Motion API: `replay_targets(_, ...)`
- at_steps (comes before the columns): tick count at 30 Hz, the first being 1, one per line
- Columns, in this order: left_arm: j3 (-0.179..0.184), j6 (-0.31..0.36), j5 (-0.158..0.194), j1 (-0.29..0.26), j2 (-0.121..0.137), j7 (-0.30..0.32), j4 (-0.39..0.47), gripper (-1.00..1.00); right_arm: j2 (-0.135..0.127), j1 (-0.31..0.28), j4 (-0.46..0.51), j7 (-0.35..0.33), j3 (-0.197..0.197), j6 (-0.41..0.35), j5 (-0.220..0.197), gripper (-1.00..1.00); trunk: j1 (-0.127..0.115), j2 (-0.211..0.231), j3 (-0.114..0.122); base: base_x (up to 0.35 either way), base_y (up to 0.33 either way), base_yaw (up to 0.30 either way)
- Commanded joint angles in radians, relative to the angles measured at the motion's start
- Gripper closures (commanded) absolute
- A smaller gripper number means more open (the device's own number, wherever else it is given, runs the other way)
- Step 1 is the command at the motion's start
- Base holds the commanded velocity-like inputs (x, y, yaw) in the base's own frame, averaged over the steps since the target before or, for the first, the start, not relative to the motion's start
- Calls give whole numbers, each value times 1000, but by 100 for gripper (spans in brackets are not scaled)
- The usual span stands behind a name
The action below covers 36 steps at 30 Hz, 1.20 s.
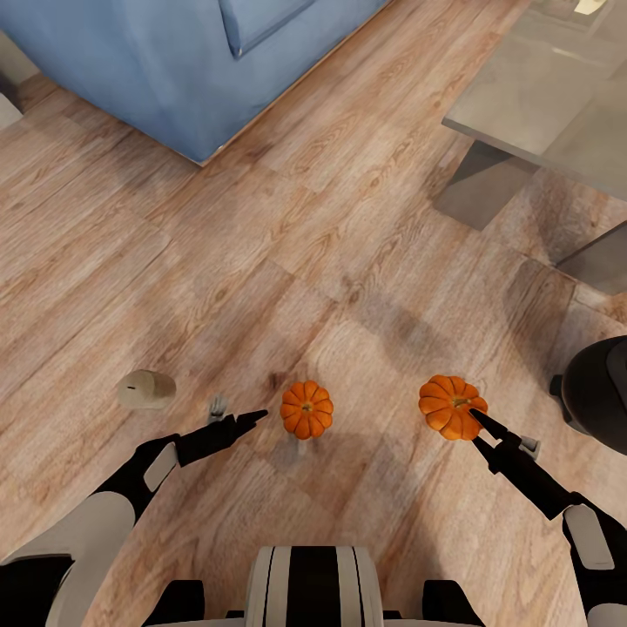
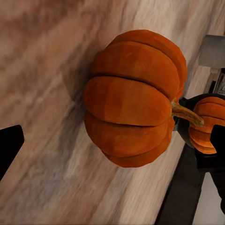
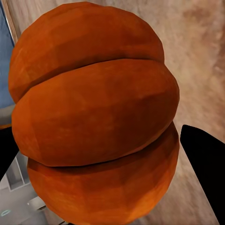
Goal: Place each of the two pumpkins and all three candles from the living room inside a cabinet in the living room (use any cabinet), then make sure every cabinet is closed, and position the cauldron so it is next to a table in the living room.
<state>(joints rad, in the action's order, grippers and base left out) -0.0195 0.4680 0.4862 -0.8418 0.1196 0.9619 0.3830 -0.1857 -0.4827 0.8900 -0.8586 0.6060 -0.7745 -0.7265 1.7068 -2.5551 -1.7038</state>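
Of two ribbed orange pumpkins, only the left one rests on the wood floor in the head view. My left gripper [image 1: 252, 420] is open and points at the left pumpkin [image 1: 306, 409] from a short gap away; in the left wrist view that pumpkin [image 2: 133, 98] lies ahead between the spread fingers [image 2: 9, 150]. At the right pumpkin [image 1: 448, 405], my right gripper [image 1: 477, 427] is closed on it, holding it. The right wrist view shows this pumpkin [image 3: 93, 112] close up, with a dark finger [image 3: 204, 173] on either flank. A tan candle [image 1: 146, 389] stands upright left of the left arm. The black cauldron [image 1: 601, 405] sits at the right edge.
A blue sofa [image 1: 174, 61] stands at the back left. The grey table [image 1: 540, 96] with dark legs is at the back right, just beyond the cauldron. Open wood floor [image 1: 287, 244] stretches between them.
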Motion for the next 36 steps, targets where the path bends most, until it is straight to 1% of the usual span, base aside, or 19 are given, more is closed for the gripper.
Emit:
replay_targets(1,-2,9,3,0,0,1,0,-100,0,-1,0,-2,2,-6,-3,100,0,0,0,0,0,0)
replay_targets(7,-2,9,3,0,1,-4,2,-100,0,-1,0,-2,2,-6,-3,100,0,0,0,0,-1,0)
replay_targets(24,-2,8,3,0,1,-7,2,-100,0,-1,0,-2,2,-6,-3,100,0,0,0,0,-67,0)
replay_targets(36,-2,8,3,0,2,-5,2,-100,0,-1,0,-2,4,-6,-2,100,0,0,0,12,-24,0)
